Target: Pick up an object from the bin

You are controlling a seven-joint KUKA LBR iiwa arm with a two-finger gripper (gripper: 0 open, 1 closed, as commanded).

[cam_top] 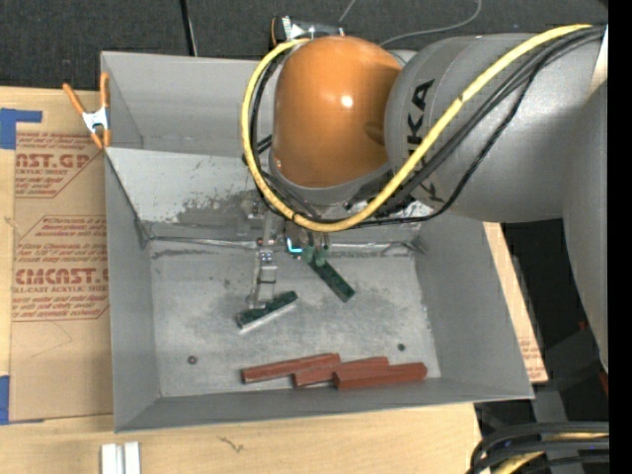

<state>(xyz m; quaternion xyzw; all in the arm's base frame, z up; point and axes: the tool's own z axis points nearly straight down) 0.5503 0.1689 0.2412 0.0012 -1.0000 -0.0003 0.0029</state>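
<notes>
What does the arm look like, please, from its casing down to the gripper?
The arm is a rounded silver-grey casing with black KUKA lettering. A glossy orange cover caps the wrist, with yellow and black cables looped round it. Below it is a slim metal gripper beside a teal light.

Gripper [286, 265] above green strip [267, 311], bin [133, 294] ctr; red-brown bars [336, 371] nr front.

We look down on the grey bin [128, 294] from above, somewhat to one side, fairly near; the arm [513, 136] enters from the bin's right.
</notes>
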